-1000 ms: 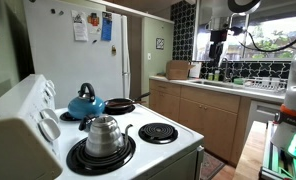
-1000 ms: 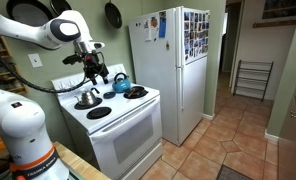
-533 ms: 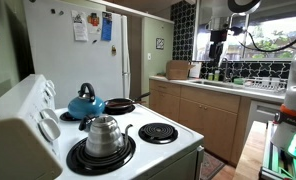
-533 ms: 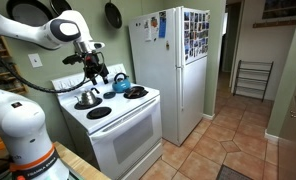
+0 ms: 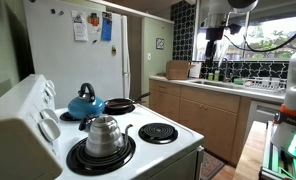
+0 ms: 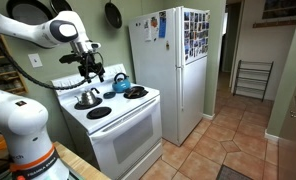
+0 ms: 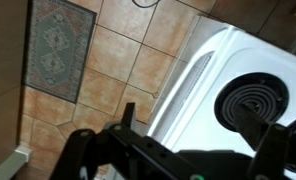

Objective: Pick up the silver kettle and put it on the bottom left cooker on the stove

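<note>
Wrist view: fingers (image 7: 128, 113) seemingly spread, gripping nothing. In an exterior view the silver kettle (image 6: 88, 98) sits on the stove (image 6: 128, 135) below them, apart.

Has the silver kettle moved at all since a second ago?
No. The silver kettle sits on the same coil burner, no closer to the blue kettle.

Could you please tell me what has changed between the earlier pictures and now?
The gripper moved slightly, staying level, above the stove, and nothing was grasped or released. The silver kettle, blue kettle and pan stayed where they were.
</note>
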Tool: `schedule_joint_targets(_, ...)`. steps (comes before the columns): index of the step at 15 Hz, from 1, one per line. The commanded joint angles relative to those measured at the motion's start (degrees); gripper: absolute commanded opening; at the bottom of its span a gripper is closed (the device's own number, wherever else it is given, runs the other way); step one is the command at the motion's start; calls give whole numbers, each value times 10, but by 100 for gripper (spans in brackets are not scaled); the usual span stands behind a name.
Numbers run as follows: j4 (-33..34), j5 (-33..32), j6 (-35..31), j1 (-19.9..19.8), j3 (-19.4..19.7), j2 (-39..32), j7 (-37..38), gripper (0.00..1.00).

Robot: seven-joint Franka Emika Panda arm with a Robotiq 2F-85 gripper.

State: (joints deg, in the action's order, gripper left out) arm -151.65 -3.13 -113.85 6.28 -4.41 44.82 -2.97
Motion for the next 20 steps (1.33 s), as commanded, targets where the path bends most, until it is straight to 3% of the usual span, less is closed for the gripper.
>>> schedule_joint_targets(1,27,61,-17,72,-13,-52,-38,100)
schedule_joint_targets(6,84,106,-50,152,-62,-163,-86,100)
schedule_joint_targets(9,141,110,-76,181,-88,-254,-124,100)
schedule_joint_targets(14,255,94,-106,177,-120,-396,-164,100)
schedule_joint_targets(20,374,52,-130,163,-138,-540,-132,100)
